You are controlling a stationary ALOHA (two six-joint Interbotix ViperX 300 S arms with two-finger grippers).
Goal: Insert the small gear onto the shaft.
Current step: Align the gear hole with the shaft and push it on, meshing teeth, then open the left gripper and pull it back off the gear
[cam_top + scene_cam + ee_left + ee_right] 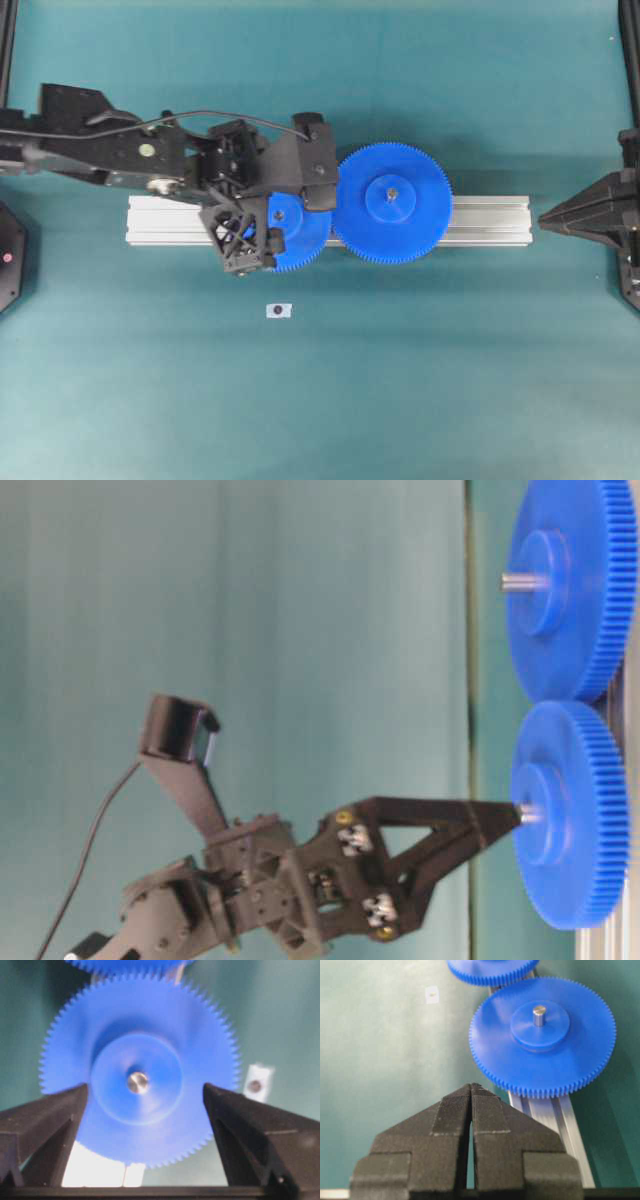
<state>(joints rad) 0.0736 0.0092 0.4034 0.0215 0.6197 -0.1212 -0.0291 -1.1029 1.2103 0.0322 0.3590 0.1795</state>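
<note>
small gear (137,1077) sits seated on the shaft (137,1082); left gripper (145,1110) gapes wide, holding nothing; next, retreat clear.

A robotics lab bench — teal mat (450,400), aluminium rail (490,220).

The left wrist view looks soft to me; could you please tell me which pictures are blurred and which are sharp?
Left wrist view: the small gear is blurred, teeth smeared, though the shaft tip glints. Table-level view: mildly soft throughout and turned sideways. Right wrist view: the larger gear is crisp, while the right hand in the foreground is slightly soft. Overhead view: evenly lit, without glare.
</note>
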